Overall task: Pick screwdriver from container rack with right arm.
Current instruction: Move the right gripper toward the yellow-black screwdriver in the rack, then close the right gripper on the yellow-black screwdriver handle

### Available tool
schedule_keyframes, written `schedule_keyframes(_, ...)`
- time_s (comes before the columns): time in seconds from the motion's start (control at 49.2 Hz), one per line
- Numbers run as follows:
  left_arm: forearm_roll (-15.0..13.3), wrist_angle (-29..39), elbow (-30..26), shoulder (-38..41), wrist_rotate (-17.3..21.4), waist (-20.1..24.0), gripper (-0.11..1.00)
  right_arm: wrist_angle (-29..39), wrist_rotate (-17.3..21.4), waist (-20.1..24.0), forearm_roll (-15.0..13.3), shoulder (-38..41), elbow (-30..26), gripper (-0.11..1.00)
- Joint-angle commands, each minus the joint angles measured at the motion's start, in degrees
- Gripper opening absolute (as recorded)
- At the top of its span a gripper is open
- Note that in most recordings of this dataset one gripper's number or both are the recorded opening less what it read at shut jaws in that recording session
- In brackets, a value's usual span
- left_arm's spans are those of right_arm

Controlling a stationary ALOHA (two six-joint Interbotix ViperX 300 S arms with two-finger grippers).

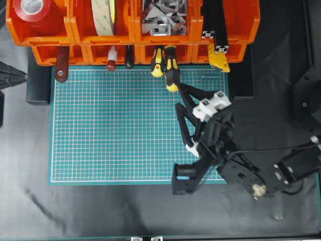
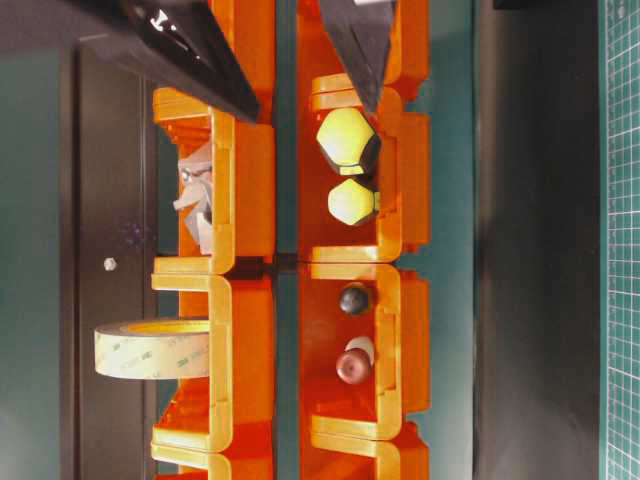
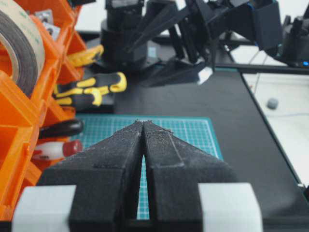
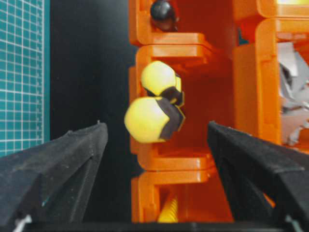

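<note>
The screwdriver [image 1: 172, 73] pokes its black-and-yellow handle out of a lower bin of the orange container rack [image 1: 80, 39], over the mat's top edge. A slightly smaller yellow-black one [image 1: 157, 63] lies just left of it. My right gripper [image 1: 179, 96] is open, its fingertips just below and right of the yellow butt, not touching it. In the right wrist view the butt [image 4: 152, 120] sits ahead between the spread fingers [image 4: 72, 154]. The table-level view shows the screwdriver's butt [image 2: 347, 140] below the fingers [image 2: 205, 55]. My left gripper [image 3: 144, 123] is shut on nothing at the left edge [image 1: 20, 77].
A green cutting mat [image 1: 115, 130] lies in front of the rack. Neighbouring lower bins hold a red-tipped tool [image 1: 111, 60], a black handle [image 1: 129, 56] and a brown handle [image 1: 61, 64]. The upper bins carry tape rolls [image 1: 104, 17], metal brackets [image 1: 161, 19] and black bars [image 1: 213, 22]. A yellow clamp [image 1: 219, 61] hangs out to the right.
</note>
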Motion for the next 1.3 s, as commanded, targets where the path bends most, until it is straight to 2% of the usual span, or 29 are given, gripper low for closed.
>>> schedule_keyframes(0.0,0.09,-0.18,-1.32,0.44,-0.26,0.0,0.0,-1.23,0.26,-1.05,-0.53,0.18,-0.44,0.81)
schedule_keyframes(0.346,0.09,-0.18,-0.97,0.35,-0.18,0.18,0.0,-3.34,0.35,-5.8,-0.44,1.49,-0.26,0.81)
schedule_keyframes(0.59,0.09,-0.18,-0.88,0.26,-0.18,0.26,0.0,-4.66,0.35,-6.94,-0.53,1.67,-0.09,0.8)
schedule_keyframes(0.793,0.09,-0.18,-0.88,0.44,-0.26,0.26,0.0,-5.89,0.7,-7.03,0.18,2.02,-0.09,0.66)
schedule_keyframes(0.955,0.09,-0.18,-0.88,0.35,-0.26,0.35,0.0,-5.71,0.7,-7.03,1.67,1.93,-0.09,0.46)
schedule_keyframes(1.138,0.18,-0.18,-0.88,0.18,-0.53,0.26,0.0,-3.78,0.62,-6.94,1.85,2.37,-0.97,0.45)
schedule_keyframes(1.281,0.09,-0.18,-0.97,0.18,-0.7,0.26,0.0,0.18,0.35,-6.5,1.67,2.29,-2.11,0.45)
